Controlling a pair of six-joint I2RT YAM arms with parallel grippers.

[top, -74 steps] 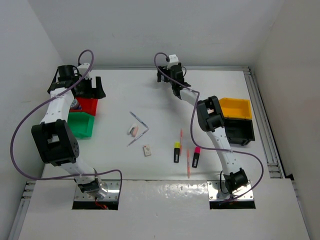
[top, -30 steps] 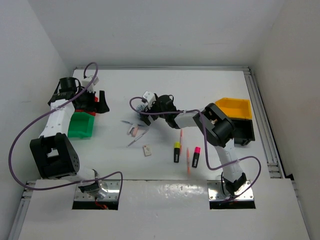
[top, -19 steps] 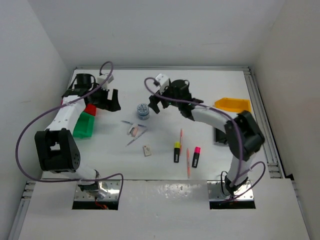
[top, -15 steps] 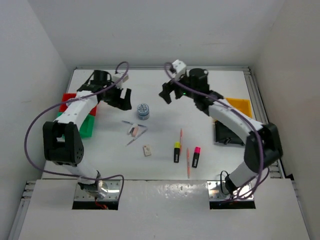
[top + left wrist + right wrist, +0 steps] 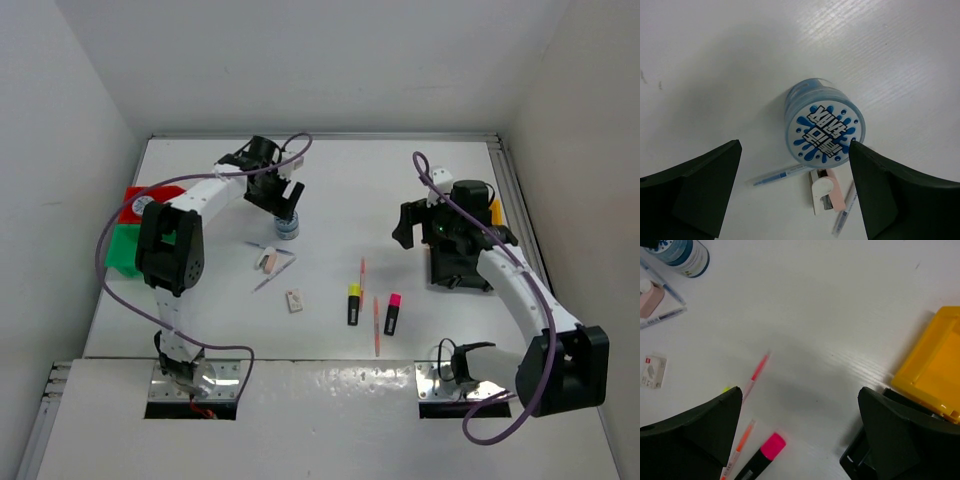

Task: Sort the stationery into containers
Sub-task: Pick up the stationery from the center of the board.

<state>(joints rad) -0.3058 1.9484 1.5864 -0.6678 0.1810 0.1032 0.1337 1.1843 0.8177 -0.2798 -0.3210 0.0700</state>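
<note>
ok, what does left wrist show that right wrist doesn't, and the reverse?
Left wrist only: the whole printed top of the tape roll.
Right wrist only: beige eraser, orange pencils, pink highlighter, yellow bin and a corner of the black bin.
Both: the tape roll, the pink eraser and the grey pens. Right wrist cuts the roll off at its frame edge.

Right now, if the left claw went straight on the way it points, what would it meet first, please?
Most likely the tape roll, which sits framed by the open left claw, a little off centre. How far below the claw it lies is unclear.
</note>
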